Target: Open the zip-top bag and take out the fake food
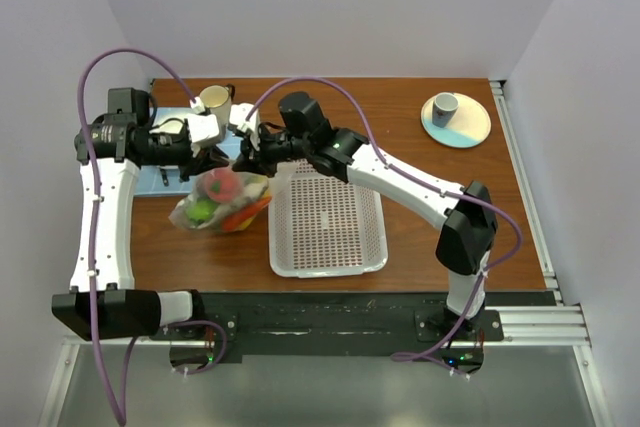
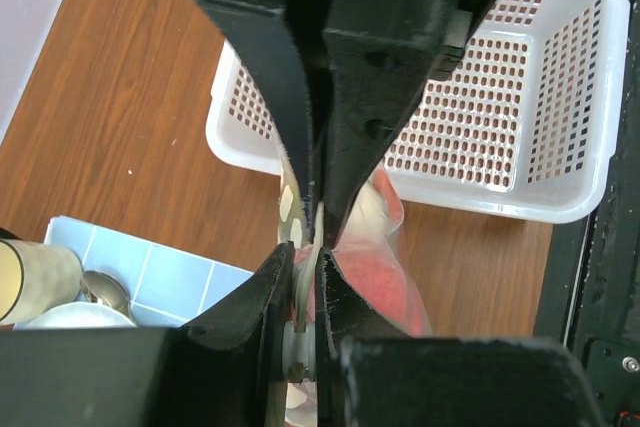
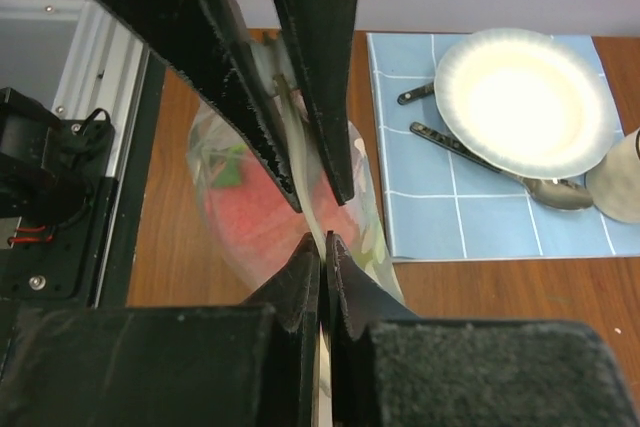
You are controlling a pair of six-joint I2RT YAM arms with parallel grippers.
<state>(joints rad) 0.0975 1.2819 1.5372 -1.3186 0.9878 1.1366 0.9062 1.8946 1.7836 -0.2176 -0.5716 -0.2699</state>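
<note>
- From above, the spot where the two arms meet is crowded by their own housings. The fingertips are hard to make out there.
- The zip-top bag [image 1: 205,209] hangs above the left half of the table, just left of the white basket [image 1: 328,247]. Its top edge runs up into both grippers.
- The toy food [image 1: 222,185] is still inside. A pink-red fruit, something green and an orange piece show through the film, and the rest is too blurred to name.
- In the left wrist view the black fingers hide most of the bag.
- The left gripper [image 2: 307,265] has its fingers nearly together, pinching the film at the bag's edge.
- The right gripper [image 3: 322,252] is pressed tight on the pale strip of that edge, just beside the left one.
</note>
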